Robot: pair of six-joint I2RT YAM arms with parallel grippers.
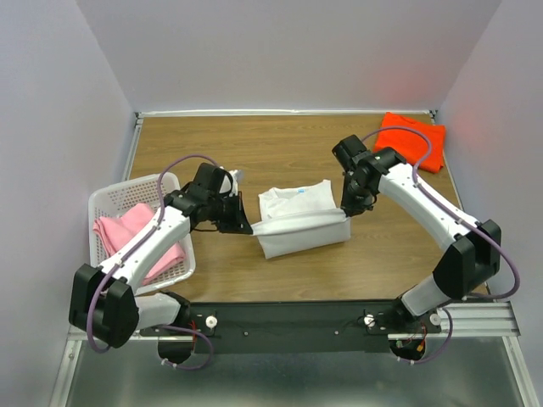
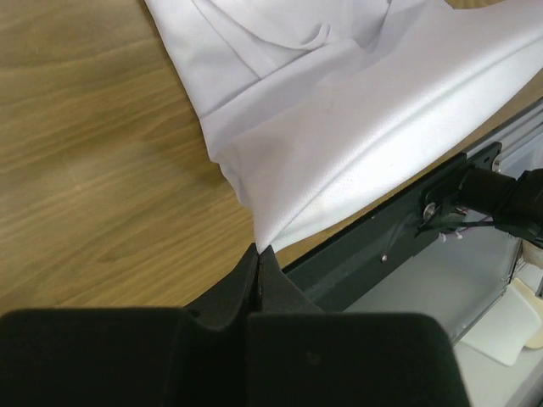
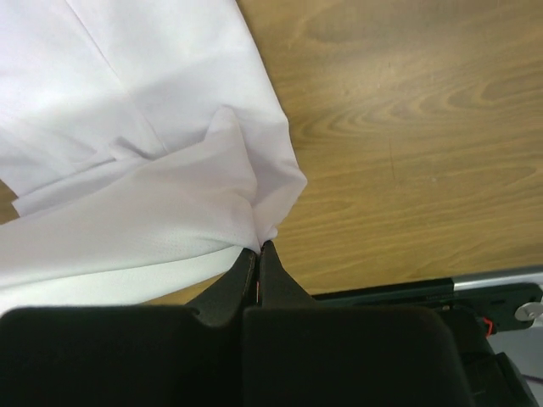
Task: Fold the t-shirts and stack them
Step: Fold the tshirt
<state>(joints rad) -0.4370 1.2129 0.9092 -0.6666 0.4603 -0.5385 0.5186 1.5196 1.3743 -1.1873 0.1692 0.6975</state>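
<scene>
Left end effector clenched on the left corner of the white t-shirt. Right end effector clenched on its right corner. Near edge lifted between them; the rest lies mid-desk. Basket at left holds the pink t-shirt. Orange-red t-shirt in far right corner.

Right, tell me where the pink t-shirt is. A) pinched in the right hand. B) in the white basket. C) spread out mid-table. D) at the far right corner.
B: the pink t-shirt lies bunched inside the white basket on the left, while the white t-shirt is the one in the middle and the orange-red one sits at the far right corner.
</scene>
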